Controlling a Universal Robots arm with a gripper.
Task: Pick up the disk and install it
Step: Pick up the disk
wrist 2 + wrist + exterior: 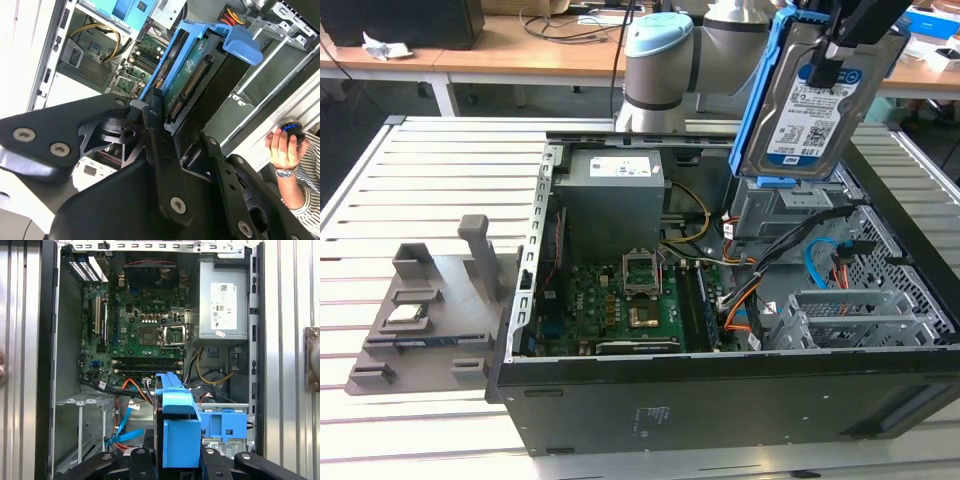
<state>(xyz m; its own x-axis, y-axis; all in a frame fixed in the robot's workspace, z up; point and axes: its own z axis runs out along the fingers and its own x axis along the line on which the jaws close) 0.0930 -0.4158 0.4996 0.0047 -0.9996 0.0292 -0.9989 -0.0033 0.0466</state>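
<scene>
Disk [810, 95] is up in the air, clamped in the hand [828, 62]. Fingers [155, 140] are closed hard on one short end, one on each flat face, no gap afaict.

Going outward from the hand: the long axis runs straight away from the grip, so in the exterior view it hangs pretty much upright, label facing the cam and free end pointing down at the case [720, 400]. Blue frame wraps its edges. In the second wrist view the connector edge sits right by the fingers, so that end is on the hand side, not the far side.

Below the free end is the drive end of the case, on the exterior view's right. In the first wrist view the disk is edge-on, just beside the grey cage [222, 422] w/ the blue latch. Near it, but not in it and not touching, imo. So the cage lies down and slightly off to one side of the free end.

Mobo [620, 300] and PSU [615, 195] are well apart from all this, toward the exterior view's left. Case sits open on the slatted worktop [420, 180].
</scene>
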